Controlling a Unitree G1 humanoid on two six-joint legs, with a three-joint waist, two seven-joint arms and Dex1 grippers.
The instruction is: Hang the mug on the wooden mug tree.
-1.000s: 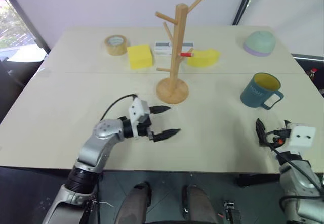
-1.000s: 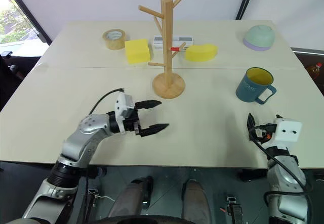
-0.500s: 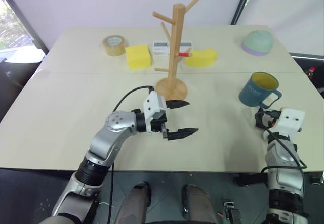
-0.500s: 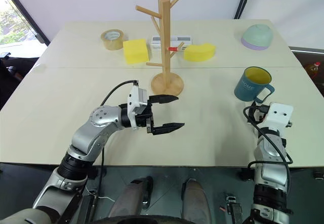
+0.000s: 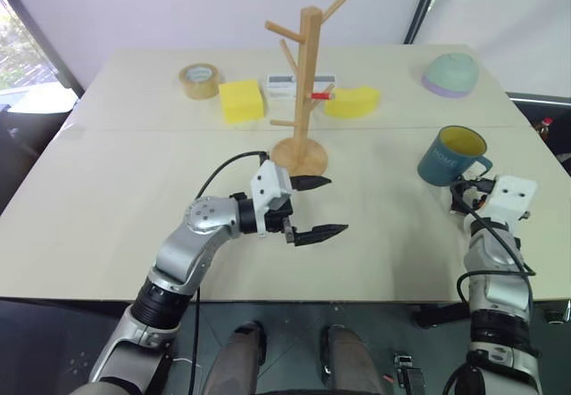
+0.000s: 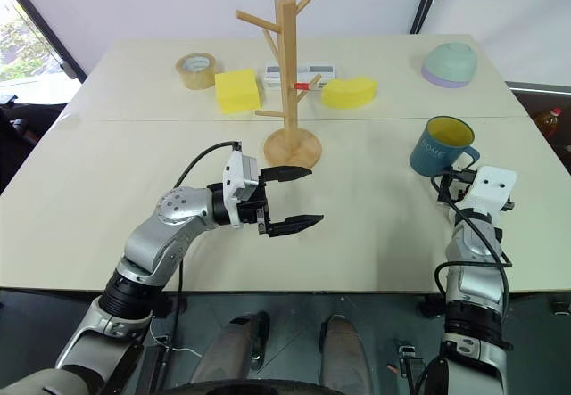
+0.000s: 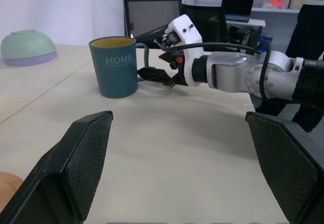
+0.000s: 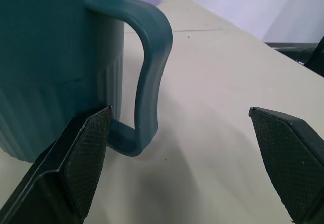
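Observation:
The teal-blue mug (image 5: 451, 156) with a yellow inside stands upright at the table's right side, its handle turned toward me. My right gripper (image 5: 464, 195) is open and level just in front of that handle. In the right wrist view the handle (image 8: 147, 77) stands in front of the wide gap between the fingers, closer to one finger, with nothing gripped. The wooden mug tree (image 5: 304, 83) stands at mid-table on its round base. My left gripper (image 5: 335, 204) hovers open in front of the base, pointing right, and holds nothing. The left wrist view shows the mug (image 7: 116, 67) with the right gripper (image 7: 152, 75) beside it.
Behind the tree lie a tape roll (image 5: 201, 80), a yellow square sponge (image 5: 243, 101), a yellow rounded sponge (image 5: 352, 102) and a white box (image 5: 292, 83). A pale green-and-lilac dome (image 5: 451, 74) sits at the far right. The table's right edge runs close to the mug.
My right gripper has moved forward from the table's front edge up to the mug's handle. The left gripper rose and shifted right toward the tree's base, then held still.

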